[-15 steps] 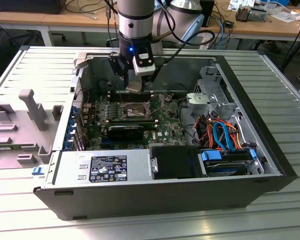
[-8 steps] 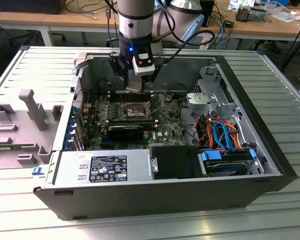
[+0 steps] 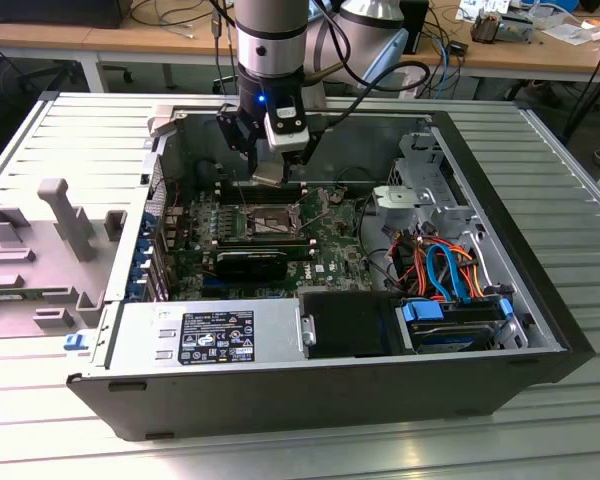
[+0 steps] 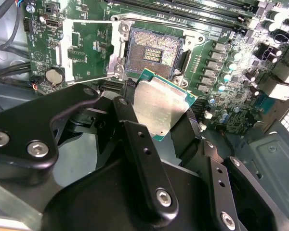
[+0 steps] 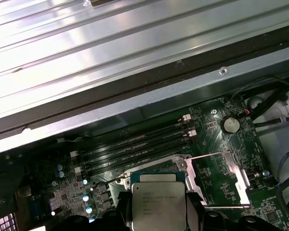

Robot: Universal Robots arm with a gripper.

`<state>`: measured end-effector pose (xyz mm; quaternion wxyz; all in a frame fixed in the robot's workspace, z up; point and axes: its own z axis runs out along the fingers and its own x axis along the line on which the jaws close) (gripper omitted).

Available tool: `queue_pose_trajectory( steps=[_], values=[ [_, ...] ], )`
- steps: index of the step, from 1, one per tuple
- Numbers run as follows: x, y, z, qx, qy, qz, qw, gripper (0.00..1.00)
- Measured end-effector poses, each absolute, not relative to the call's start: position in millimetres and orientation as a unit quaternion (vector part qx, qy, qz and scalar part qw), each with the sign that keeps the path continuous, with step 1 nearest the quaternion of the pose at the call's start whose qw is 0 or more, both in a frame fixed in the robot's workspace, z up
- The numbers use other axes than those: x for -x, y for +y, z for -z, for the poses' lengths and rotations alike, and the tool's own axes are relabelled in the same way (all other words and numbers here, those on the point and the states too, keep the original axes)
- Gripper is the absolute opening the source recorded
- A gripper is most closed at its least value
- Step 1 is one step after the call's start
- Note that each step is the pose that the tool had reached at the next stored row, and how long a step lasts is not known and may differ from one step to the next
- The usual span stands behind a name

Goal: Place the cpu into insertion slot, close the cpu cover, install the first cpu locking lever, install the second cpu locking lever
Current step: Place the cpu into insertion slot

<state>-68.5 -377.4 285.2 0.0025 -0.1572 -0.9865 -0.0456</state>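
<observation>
— What are we holding?
— Our gripper is clamped on the cpu. The insertion slot lies bare just below the fingertips, and the cpu cover is swung open beside it.
— How do we seat it well?
— We'd keep the chip level, match its corners to the socket, and use no force.

The cpu is dull silver metal, the cpu cover glossier.

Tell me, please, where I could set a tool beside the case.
The table is bare on the exterior view's right of the case and along its front. A grey fixture takes that view's left. Crowded inside: cables, the gripper holding the cpu.
</observation>
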Motion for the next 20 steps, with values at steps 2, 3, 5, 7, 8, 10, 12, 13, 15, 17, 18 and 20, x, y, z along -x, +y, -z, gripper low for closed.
queue_pose_trajectory(
  steps=[2,3,5,7,8,10,12,13,15,17,18,20],
  values=[
    [68.5,-377.4,-285.2,0.159,-0.986,0.046,0.002,0.55],
    [68.5,-377.4,-285.2,0.16,-0.986,0.046,0.002,0.55],
    [68.5,-377.4,-285.1,0.161,-0.986,0.046,0.002,0.55],
    [68.5,-377.4,-285.1,0.163,-0.986,0.046,0.002,0.55],
    [68.5,-377.4,-285.1,0.164,-0.985,0.046,0.002,0.55],
    [68.5,-377.4,-285.1,0.166,-0.985,0.046,0.002,0.55],
    [68.5,-377.4,-285.1,0.166,-0.985,0.046,0.002,0.55],
    [68.5,-377.4,-285.0,0.167,-0.985,0.046,0.002,0.55],
    [68.5,-377.4,-285.0,0.168,-0.985,0.046,0.002,0.55],
    [68.5,-377.4,-285.0,0.169,-0.985,0.046,0.002,0.55],
    [68.5,-377.4,-285.0,0.17,-0.984,0.046,0.002,0.55],
    [68.5,-377.4,-285.0,0.171,-0.984,0.046,0.002,0.55]
  ],
)
